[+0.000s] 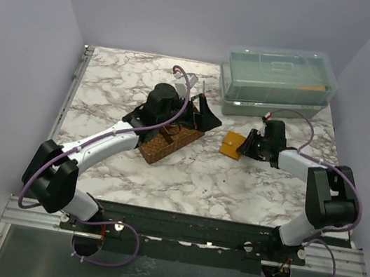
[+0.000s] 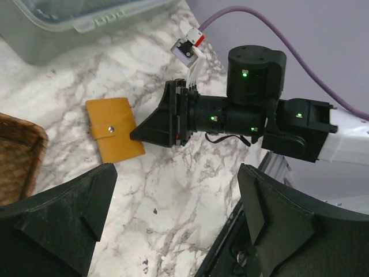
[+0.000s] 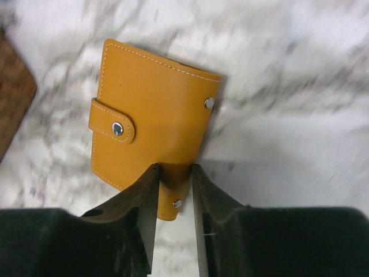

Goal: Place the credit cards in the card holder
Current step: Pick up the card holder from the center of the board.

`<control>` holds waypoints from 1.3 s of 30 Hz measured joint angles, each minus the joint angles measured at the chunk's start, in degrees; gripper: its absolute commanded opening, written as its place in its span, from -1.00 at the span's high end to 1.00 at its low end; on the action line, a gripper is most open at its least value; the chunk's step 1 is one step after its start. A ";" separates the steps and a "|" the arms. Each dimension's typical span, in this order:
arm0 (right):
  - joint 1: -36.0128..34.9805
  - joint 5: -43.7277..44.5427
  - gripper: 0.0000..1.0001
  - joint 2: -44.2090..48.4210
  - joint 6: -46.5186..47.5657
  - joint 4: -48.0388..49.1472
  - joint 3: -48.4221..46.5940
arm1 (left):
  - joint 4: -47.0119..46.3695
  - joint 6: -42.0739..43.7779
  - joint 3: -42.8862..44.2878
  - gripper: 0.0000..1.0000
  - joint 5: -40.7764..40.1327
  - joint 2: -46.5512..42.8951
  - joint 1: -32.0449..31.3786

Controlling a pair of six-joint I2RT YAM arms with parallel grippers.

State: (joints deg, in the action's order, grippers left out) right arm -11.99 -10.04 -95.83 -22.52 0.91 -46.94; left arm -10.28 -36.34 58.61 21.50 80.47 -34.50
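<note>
**A:** Why does the left pincer (image 2: 177, 168) hang over the brown tray (image 1: 162, 149) with nothing in it?

**B:** Its jaws are spread wide, released. It probably waits there because the credit cards would be fetched from that side. No card can be made out in any view, though, so where they lie cannot be told.

**A:** And the card holder (image 3: 155, 109)?

**B:** It lies flat on the bench (image 1: 233, 189), right of the tray and apart from it. It is folded shut with its snap tab (image 3: 115, 128) fastened.

**A:** So nothing can go in yet.

**B:** No. That would explain the right pincer (image 3: 174, 170), which reaches in low from the right. Its jaws are closing on the holder's near corner, one on each side. They sit at the edge and leave the tab uncovered, probably to lift or steady the holder so the tab can be undone.

**A:** The clear box (image 1: 277, 83) at the far right?

**B:** Lidded and set well back, and neither arm touches it.
</note>
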 measured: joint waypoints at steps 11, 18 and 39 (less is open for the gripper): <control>-1.07 -12.46 0.57 17.90 -7.21 -1.84 15.02 | 0.09 -8.35 0.00 -0.57 1.31 9.55 -5.97; -1.07 -12.66 -0.12 21.42 -11.37 -2.32 16.15 | -0.24 -14.88 0.00 -0.41 5.88 16.57 -5.95; 0.00 -7.41 -0.01 7.10 -13.70 -2.23 6.21 | 10.51 -15.06 7.89 0.26 2.45 31.08 -7.30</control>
State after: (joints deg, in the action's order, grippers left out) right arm -11.99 -17.45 -88.73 -36.23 -1.32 -40.73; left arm 0.23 -51.40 66.50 23.94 111.55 -41.80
